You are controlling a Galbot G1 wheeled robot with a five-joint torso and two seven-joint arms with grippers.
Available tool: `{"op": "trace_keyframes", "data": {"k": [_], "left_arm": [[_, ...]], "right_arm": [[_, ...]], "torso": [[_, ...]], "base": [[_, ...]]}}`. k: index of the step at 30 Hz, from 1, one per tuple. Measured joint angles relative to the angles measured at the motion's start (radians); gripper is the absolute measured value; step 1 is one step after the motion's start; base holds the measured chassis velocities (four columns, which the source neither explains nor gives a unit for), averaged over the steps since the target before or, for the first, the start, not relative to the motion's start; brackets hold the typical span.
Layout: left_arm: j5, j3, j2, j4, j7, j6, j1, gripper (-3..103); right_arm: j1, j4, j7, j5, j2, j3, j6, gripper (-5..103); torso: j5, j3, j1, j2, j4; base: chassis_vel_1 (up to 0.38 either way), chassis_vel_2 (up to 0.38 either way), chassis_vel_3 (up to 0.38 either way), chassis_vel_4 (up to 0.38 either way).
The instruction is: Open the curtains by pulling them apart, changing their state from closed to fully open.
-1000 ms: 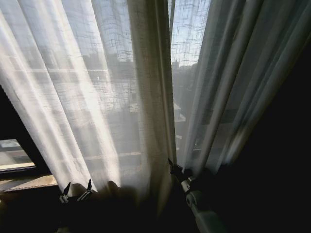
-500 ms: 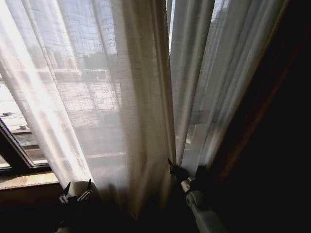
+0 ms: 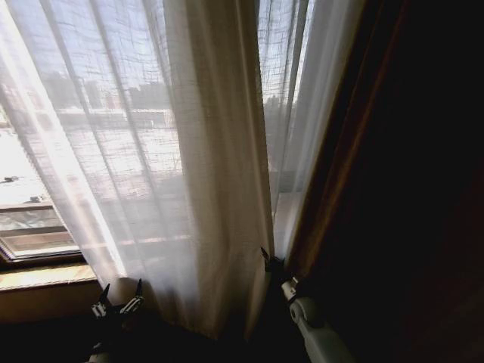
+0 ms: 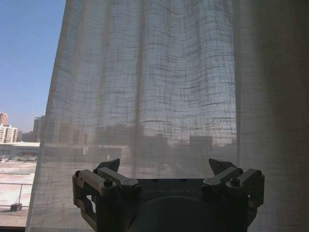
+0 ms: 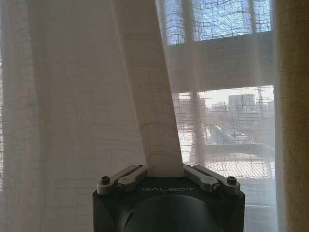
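- Since the earlier frames, the head view has swung; the dark drape [image 3: 393, 189] now fills the 3 o'clock side and more bare window [image 3: 34, 219] shows at 9 o'clock.
- The right hand [image 5: 164, 169] is clamped on a fold of the curtains [image 3: 212, 166], whose pleats run vertically from 12 to 6 o'clock.
- The left hand [image 4: 166, 169] stands wide and empty, the fabric just beyond it.
- The right fingertips are hidden by cloth.

The curtains [image 3: 189, 151] are thin, white and see-through, hanging in long folds. The big left one covers the window. A small gap shows beside the left one.
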Motion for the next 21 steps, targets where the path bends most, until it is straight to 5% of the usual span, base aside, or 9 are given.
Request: {"op": "trace_keyframes", "data": {"k": [6,15,17,21], "left_arm": [[0.0,0.0,0.0,0.0,0.0,0.0,0.0,100],[0.0,0.0,0.0,0.0,0.0,0.0,0.0,100],[0.0,-0.001,0.0,0.0,0.0,0.0,0.0,100],[0.0,0.0,0.0,0.0,0.0,0.0,0.0,100]], "right_arm": [[0.008,-0.01,0.023,-0.034,0.01,-0.01,0.015,0],[0.037,-0.052,0.061,-0.092,0.014,-0.036,0.027,0],[0.103,-0.133,0.25,-0.1,0.013,-0.018,-0.012,0],[0.138,-0.174,0.337,-0.081,-0.006,0.027,-0.039,0]], "torso": [[0.0008,0.0,0.0,0.0,-0.0001],[-0.0008,0.0,0.0,0.0,0.0001],[0.0,0.0,0.0,0.0,0.0004],[0.0006,0.0,0.0,0.0,0.0004]], "base": [[-0.242,-0.204,0.228,0.212],[-0.01,-0.018,0.028,0.011],[0.03,0.03,-0.03,-0.024],[0.0,0.0,0.0,0.0]]}}
